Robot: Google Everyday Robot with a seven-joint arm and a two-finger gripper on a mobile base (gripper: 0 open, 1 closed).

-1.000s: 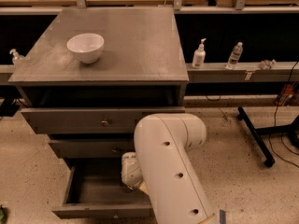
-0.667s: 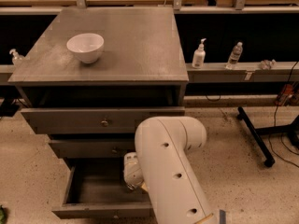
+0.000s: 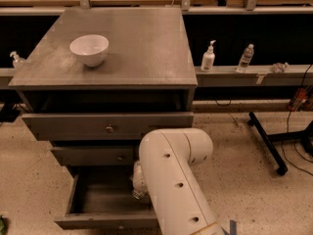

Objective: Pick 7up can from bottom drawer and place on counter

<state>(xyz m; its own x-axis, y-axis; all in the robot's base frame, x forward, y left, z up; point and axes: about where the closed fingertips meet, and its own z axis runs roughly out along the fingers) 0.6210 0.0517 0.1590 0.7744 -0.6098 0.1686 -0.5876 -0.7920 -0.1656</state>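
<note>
Bottom drawer [image 3: 105, 221]: pulled open, its dark inside bare on the left. White arm [image 3: 176, 180]: reaches down over the drawer's right side. Gripper [image 3: 138, 182]: low inside the drawer, mostly hidden behind the arm; open or closed, I cannot tell. Can: not visible from here, so neither its look nor its place can be told. Counter [image 3: 142, 48]: grey, plain, bearing a white bowl [image 3: 89, 49] near its left edge.

Chunky cream-white tube arm [image 3: 172, 182], rounded elbow, a few small dark holes along it; pale gripper [image 3: 139, 180] peeks out beside it, in the bottom drawer [image 3: 100, 221].
</note>
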